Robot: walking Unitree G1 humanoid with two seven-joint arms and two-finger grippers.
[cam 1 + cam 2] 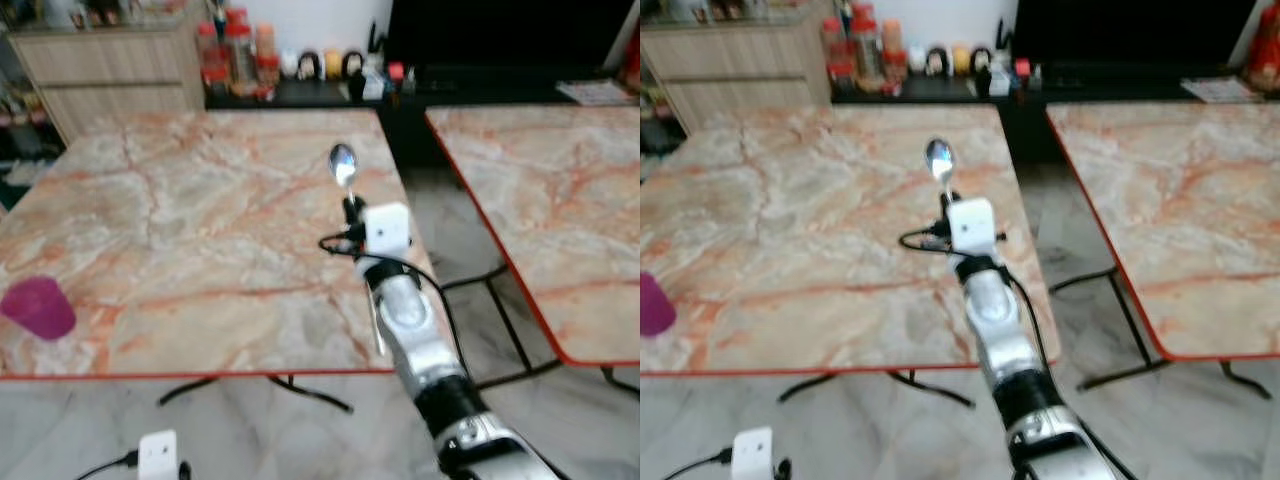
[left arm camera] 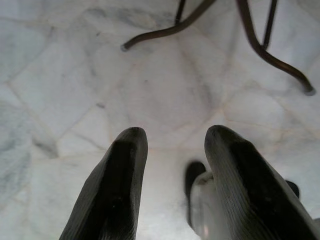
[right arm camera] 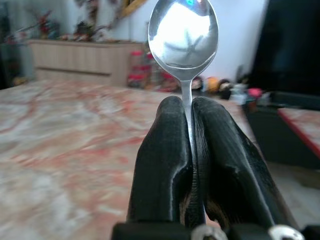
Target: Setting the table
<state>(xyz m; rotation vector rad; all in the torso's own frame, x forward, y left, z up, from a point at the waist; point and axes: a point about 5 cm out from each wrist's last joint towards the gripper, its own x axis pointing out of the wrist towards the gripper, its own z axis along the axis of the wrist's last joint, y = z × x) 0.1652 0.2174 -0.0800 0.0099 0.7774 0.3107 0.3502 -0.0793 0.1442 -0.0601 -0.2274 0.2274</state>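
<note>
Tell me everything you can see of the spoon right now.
The spoon looks like shiny polished metal, with a rounded bowl that mirrors the room. Its thin neck is clamped between the right tool's two black fingers, bowl standing up past their tips. It is held above the marble table, near its right edge; the handle is hidden.

Cup (image 1: 38, 308) on the left table's (image 1: 200, 200) near-left edge, second table (image 1: 560, 200) to its right.

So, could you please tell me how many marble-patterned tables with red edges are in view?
2. The near marble-patterned table lies under the right end effector, which grips a shiny metal spoon. The second table stands to its right, across a gap.
</note>
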